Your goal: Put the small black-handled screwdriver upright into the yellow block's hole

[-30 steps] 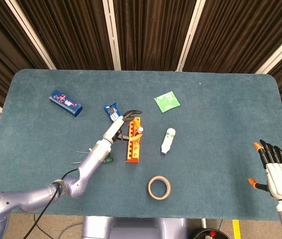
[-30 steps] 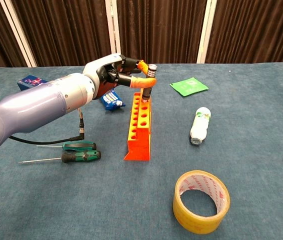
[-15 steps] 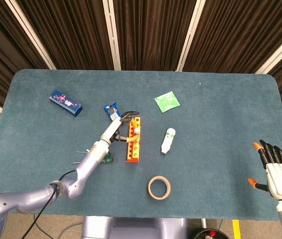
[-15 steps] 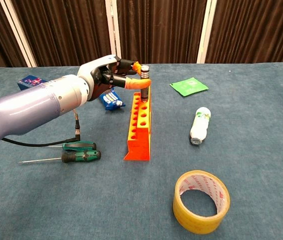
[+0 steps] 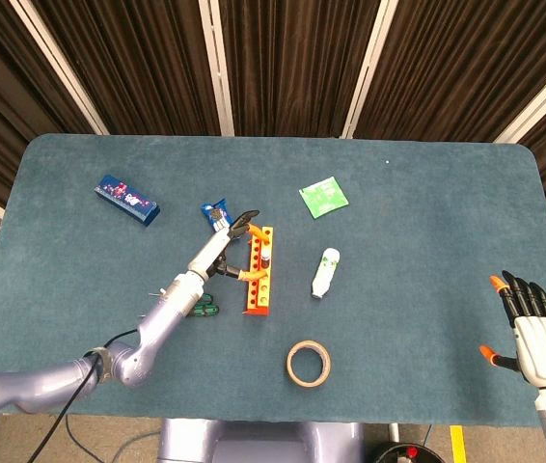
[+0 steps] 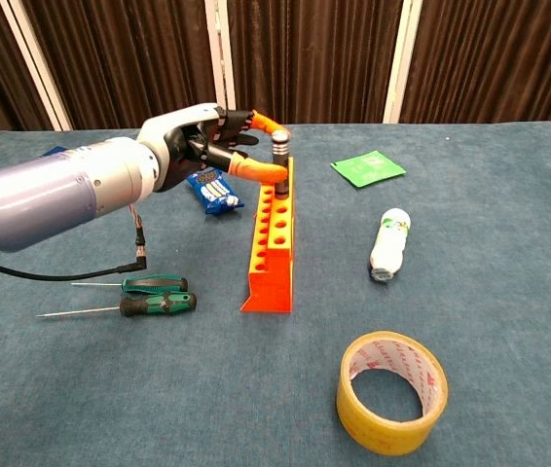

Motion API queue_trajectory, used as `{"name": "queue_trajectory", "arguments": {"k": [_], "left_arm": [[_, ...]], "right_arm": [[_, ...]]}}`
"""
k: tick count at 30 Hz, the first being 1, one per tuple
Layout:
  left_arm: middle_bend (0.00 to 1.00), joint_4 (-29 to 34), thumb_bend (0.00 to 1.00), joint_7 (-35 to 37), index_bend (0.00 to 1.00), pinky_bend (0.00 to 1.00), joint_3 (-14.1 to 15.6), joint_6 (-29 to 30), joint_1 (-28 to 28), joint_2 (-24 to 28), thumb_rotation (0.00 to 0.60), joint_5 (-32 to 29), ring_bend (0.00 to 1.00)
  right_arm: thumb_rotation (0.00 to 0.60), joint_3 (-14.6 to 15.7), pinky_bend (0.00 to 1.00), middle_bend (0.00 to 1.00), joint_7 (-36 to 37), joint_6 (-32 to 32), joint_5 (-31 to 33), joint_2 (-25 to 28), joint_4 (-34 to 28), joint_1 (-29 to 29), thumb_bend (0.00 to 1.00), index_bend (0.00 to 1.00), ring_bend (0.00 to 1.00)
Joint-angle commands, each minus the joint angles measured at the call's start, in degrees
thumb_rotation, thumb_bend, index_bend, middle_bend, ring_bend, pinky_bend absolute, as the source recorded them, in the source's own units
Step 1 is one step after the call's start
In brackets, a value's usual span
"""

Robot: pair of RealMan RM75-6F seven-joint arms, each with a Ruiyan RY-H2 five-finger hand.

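Note:
The small black-handled screwdriver [image 6: 280, 153] stands upright in a hole near the middle of the orange-yellow block [image 6: 273, 238], also seen from above as the screwdriver [image 5: 265, 252] in the block [image 5: 259, 273]. My left hand [image 6: 201, 148] hovers just left of the handle with its orange-tipped fingers [image 6: 259, 172] spread around it and holds nothing; from above the left hand [image 5: 225, 245] sits beside the block. Whether a fingertip still touches the handle is unclear. My right hand [image 5: 540, 335] hangs open over the table's near right corner.
Two green-handled screwdrivers [image 6: 157, 294] lie left of the block. A tape roll [image 6: 391, 390] sits near the front, a white bottle [image 6: 389, 243] right of the block, a green packet [image 6: 367, 167] behind it, a blue packet [image 6: 213, 190] under my left hand, and a blue box [image 5: 126, 200] far left.
The screwdriver sank deeper into the hole. My left hand let go of the handle, spread its fingers and drew back to the left. The right hand stayed still.

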State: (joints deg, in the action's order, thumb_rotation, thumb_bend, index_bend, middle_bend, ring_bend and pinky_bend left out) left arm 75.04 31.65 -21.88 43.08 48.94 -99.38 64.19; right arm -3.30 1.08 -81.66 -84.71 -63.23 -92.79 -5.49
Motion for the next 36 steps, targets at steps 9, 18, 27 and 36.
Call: {"name": "queue_trajectory", "arguments": {"k": [9,18,27,36], "left_arm": [[0.0,8.06,0.07,-5.25,0.22,0.0,-2.2,8.85,-2.1,5.44,0.6,3.91,0.0],[0.0,18.89,0.07,-34.9,0.15,0.0,7.25,15.99,-8.6,19.52,0.6,4.27,0.0],[0.0,27.9,0.03,-56.59,0.0,0.0,20.13,34.5,-23.01,29.75,0.6,10.76,0.0],[0.0,26.6,0.0,-56.25,0.0,0.0,26.6,44.2,-33.75,32.49,0.6,14.94,0.0]], "right_arm": [[0.6,0.03,0.0,0.0,-0.55,-0.3,-0.32,-0.25,0.58,0.0,0.0,0.07,0.0],[0.6,0.16,0.0,0.0,-3.46,0.08,0.63,-0.14,0.25,0.14,0.0,0.07,0.0],[0.6,0.16,0.0,0.0,-7.91,0.92,2.28,-0.29,-0.72,0.11,0.0,0.05,0.0],[0.6,0.07,0.0,0.0,-10.45,0.55,2.62,-0.8,-1.33,0.16,0.0,0.02,0.0]]}}
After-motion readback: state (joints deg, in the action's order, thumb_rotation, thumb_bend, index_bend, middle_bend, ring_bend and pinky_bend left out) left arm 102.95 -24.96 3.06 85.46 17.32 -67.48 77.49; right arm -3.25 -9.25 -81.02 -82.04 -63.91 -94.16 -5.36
